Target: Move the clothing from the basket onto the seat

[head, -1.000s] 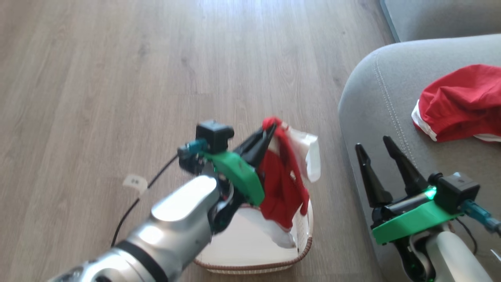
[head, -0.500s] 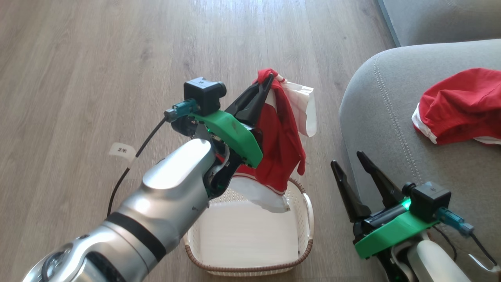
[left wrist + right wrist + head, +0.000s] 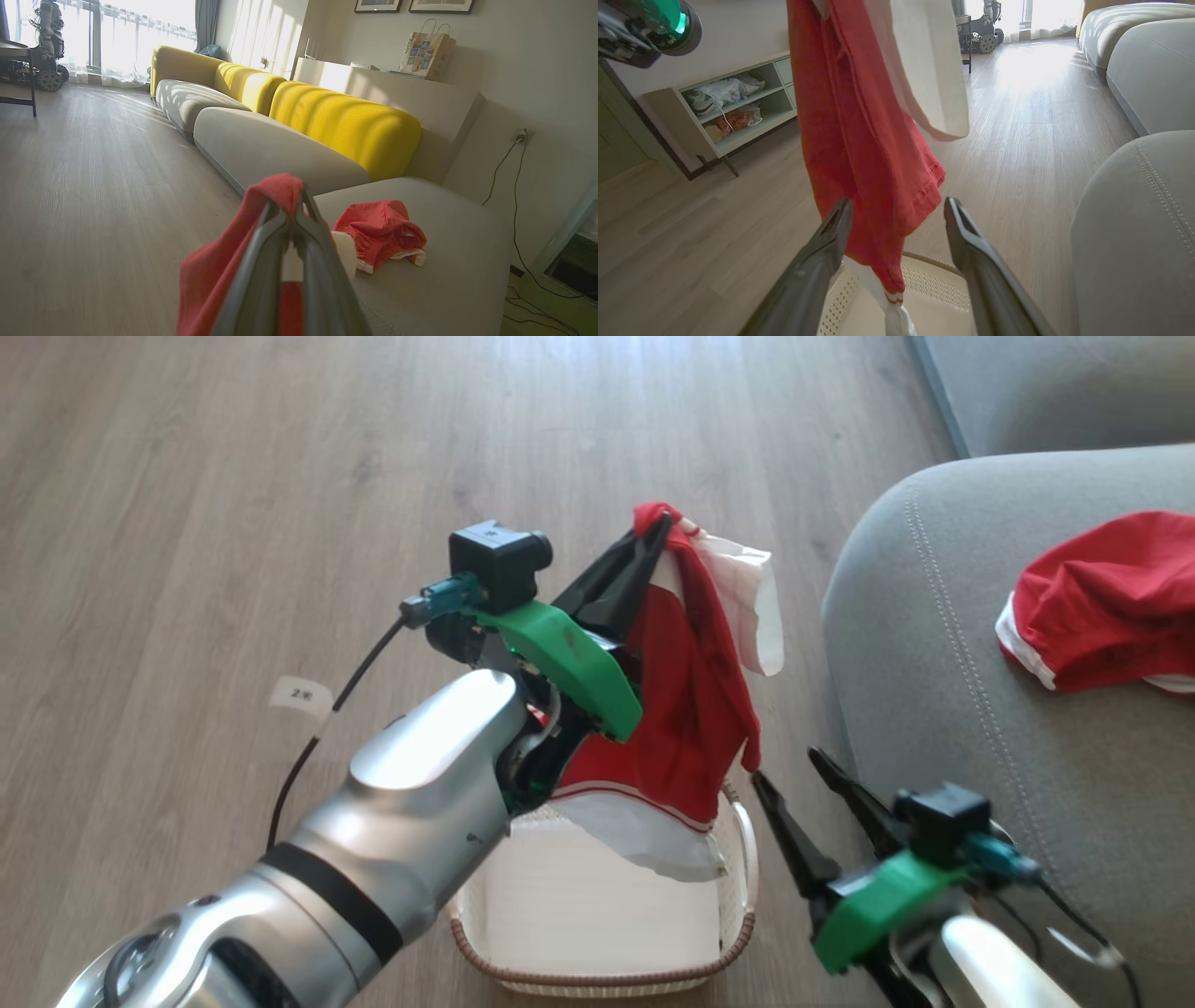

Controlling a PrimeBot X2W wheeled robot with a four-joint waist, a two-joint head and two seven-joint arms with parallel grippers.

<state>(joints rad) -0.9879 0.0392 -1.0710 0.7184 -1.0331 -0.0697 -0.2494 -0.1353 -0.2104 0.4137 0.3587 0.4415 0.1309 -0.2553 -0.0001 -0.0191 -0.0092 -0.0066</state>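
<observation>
Left gripper (image 3: pixel 656 530) clamped on red garment (image 3: pixel 691 709), dangling over basket (image 3: pixel 738 933). Right gripper (image 3: pixel 784 765) wide open, empty, beside trailing edge. Second red garment (image 3: pixel 1102 607) lying on seat (image 3: pixel 934 663). Risk: small pinch slips mid-swing, or low hem snags basket rim.

Red garment (image 3: pixel 695 709) with white panel: clamped at its top fold in the closed jaws of the left gripper (image 3: pixel 658 525), hanging free, its lower red corner close to the tips of the spread jaws of the right gripper (image 3: pixel 784 765). Cream perforated basket (image 3: pixel 607 980), brown braided rim: upright, below the left jaws. Second red garment (image 3: pixel 1102 602): crumpled on the grey seat (image 3: pixel 934 709), right of the right jaws
</observation>
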